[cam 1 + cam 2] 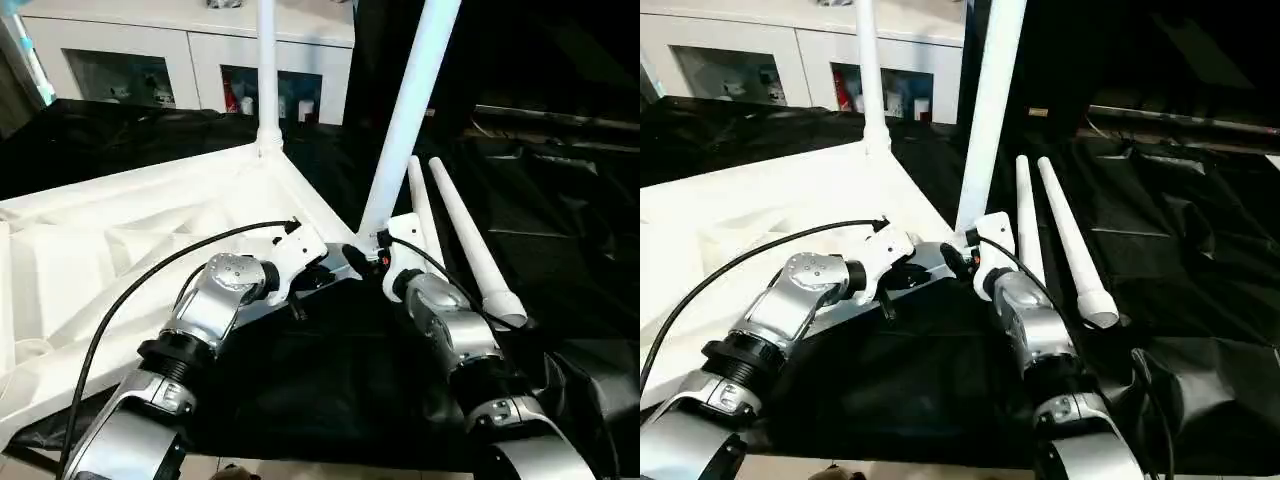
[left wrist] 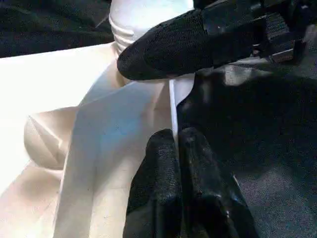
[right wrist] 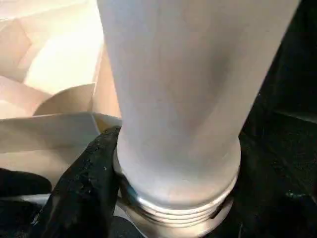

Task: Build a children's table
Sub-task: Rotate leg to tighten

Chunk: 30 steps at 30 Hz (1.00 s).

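You have the tabletop (image 1: 130,240) lying underside up on the black-draped counter (image 1: 330,390), ribs showing, and its near corner is your landmark. One leg (image 1: 266,70) stands upright in the far corner socket; its upper end is cut off by the frame. A second leg (image 1: 405,120) rises tilted from the near corner, top also cut off.

Your right gripper (image 1: 372,252) sits at that near corner with its jaws spread around the base of the tilted leg (the right wrist view puts one black finger (image 3: 84,183) against the threaded collar, the other at the collar's right side). You cannot tell whether the thread has entered the socket; the gripper blocks the joint.

Your left gripper (image 2: 176,148) has its jaws pinched narrow on the thin rim of the tabletop, just beside the near corner. How deep the rim runs between the pads is hard to make out.

Two spare legs (image 1: 465,240) lie side by side on the cloth just beyond the right gripper, right of the near corner, thick ends toward you. A white cabinet (image 1: 190,60) stands behind the tabletop, its contents too small to name.
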Motion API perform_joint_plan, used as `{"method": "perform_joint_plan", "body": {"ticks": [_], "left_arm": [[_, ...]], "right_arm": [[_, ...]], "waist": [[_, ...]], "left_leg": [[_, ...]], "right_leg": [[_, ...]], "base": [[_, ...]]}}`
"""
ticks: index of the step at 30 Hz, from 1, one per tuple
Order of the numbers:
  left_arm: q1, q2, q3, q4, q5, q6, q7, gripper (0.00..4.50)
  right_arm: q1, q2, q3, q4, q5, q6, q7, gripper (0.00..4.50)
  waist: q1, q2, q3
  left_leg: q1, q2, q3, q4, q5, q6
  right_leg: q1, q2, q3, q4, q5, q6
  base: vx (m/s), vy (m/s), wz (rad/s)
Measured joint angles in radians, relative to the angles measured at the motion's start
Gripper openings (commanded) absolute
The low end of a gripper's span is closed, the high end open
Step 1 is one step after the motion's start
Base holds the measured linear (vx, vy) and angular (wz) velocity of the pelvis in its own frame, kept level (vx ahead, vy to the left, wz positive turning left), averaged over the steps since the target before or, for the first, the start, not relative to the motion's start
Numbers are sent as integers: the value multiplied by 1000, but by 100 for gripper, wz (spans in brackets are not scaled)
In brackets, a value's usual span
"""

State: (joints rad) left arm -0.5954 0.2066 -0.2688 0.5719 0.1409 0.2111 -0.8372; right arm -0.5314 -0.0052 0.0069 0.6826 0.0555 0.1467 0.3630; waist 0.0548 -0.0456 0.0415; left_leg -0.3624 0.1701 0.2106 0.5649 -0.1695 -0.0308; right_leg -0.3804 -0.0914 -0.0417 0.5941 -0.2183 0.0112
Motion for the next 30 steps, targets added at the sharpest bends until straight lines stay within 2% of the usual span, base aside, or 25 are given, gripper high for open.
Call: {"method": "perform_joint_plan", "body": {"ticks": [3,5,9,16,23,24,27,30], "left_arm": [[7,28,-2,-9,-11,-22,-27,0],[10,43,-1,-11,-14,-38,-41,0],[24,86,1,-23,-32,-69,-96,0],[57,185,-13,-66,-87,-136,-299,0],[60,203,-14,-65,-101,-147,-347,0],[60,203,-14,-63,-102,-149,-349,0],[60,203,-14,-61,-103,-151,-353,0],[59,201,-14,-58,-107,-151,-356,0]], "right_arm": [[2,-20,8,-5,4,-6,81,352],[1,-34,22,-5,4,-13,113,377],[2,-91,68,-12,12,-29,238,377],[24,-222,158,-96,14,-39,544,377],[23,-249,179,-108,19,-39,623,377],[23,-251,179,-108,19,-39,629,352],[24,-249,177,-108,19,-39,623,341],[28,-234,169,-108,21,-40,605,307]], "waist": [[-1,0,-3],[0,0,-4],[1,1,-3],[9,1,-3],[9,1,-3],[9,1,-3],[9,1,-3],[9,1,-3]], "left_leg": [[-3,0,0,0,0,0],[-4,1,0,0,0,0],[-4,3,0,-6,0,0],[-7,3,1,-5,0,0],[-7,3,2,-2,-1,-1],[-7,3,2,-2,-1,-1],[-7,3,2,-1,-1,-1],[-7,3,2,-1,-1,-1]], "right_leg": [[2,0,0,2,5,-1],[0,0,-1,2,17,-4],[-3,1,-3,3,17,-3],[-3,2,-3,1,14,0],[-3,1,-3,2,13,0],[-3,1,-3,2,14,0],[-3,1,-2,2,14,0],[-3,1,-2,2,14,0]], "base": [[0,0,0],[0,0,0],[0,0,0],[0,0,0],[0,0,0],[0,0,0],[0,0,0],[0,0,0]]}}
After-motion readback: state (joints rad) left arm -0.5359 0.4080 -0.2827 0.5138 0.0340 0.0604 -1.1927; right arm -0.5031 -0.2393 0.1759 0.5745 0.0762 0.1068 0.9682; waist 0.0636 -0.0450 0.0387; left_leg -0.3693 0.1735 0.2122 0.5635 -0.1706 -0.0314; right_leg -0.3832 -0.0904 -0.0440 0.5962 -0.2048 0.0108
